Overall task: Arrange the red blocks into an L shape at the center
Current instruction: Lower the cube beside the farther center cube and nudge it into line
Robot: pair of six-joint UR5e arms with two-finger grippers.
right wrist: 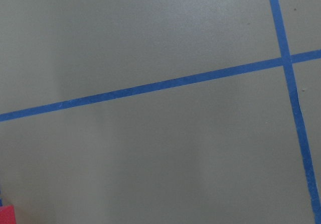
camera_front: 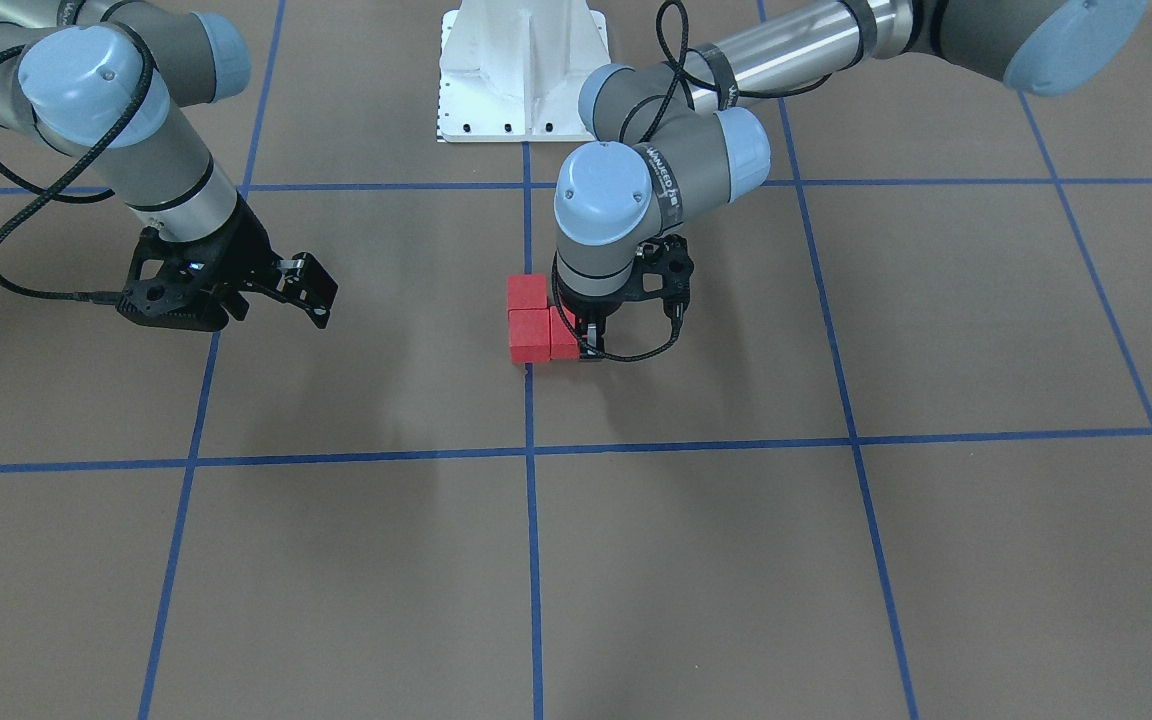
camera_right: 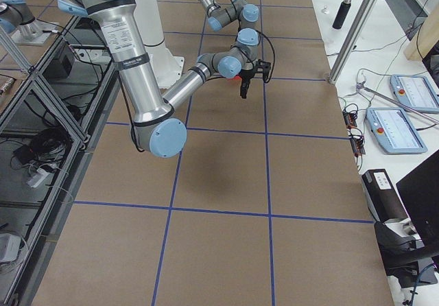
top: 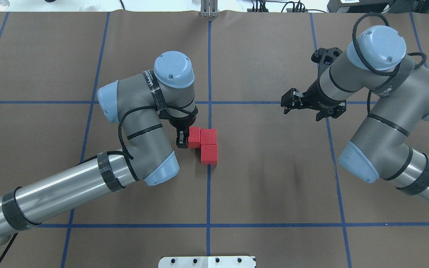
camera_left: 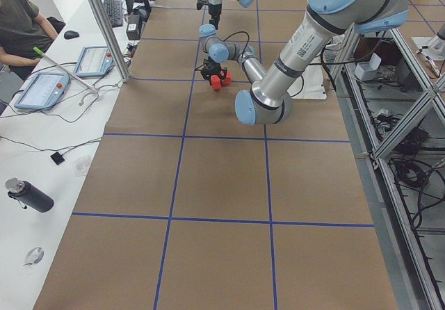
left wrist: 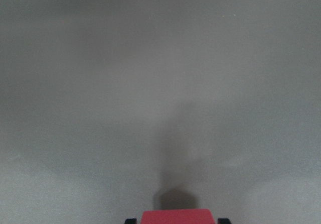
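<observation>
Nearest the left wrist camera, a small matte red cube (left wrist: 176,217) fills the bottom edge of the view. A black fingertip sits close at each of its sides, so the left gripper (top: 184,140) appears to pinch it, though actual contact is hard to confirm. From overhead, this cube touches the first of two more identical red cubes (top: 209,145), which sit against each other on the middle blue tape line (top: 209,74). Together the three make an L at the center (top: 233,149) of the brown matte table covering (top: 274,178). The right gripper (top: 288,103) hangs well apart over the far grid crossing, fingers spread and holding nothing. These cubes look light, rigid and unbreakable, and their dull faces should give the pads fair friction. Being so light, though, a neighbour would likely slide at the slightest brush. The sensible hold is squarely on two opposite flat faces at mid-height, choosing faces that no other cube abuts. Opening should probably be gentle and straight, so a finger does not drag the cube out of line.
</observation>
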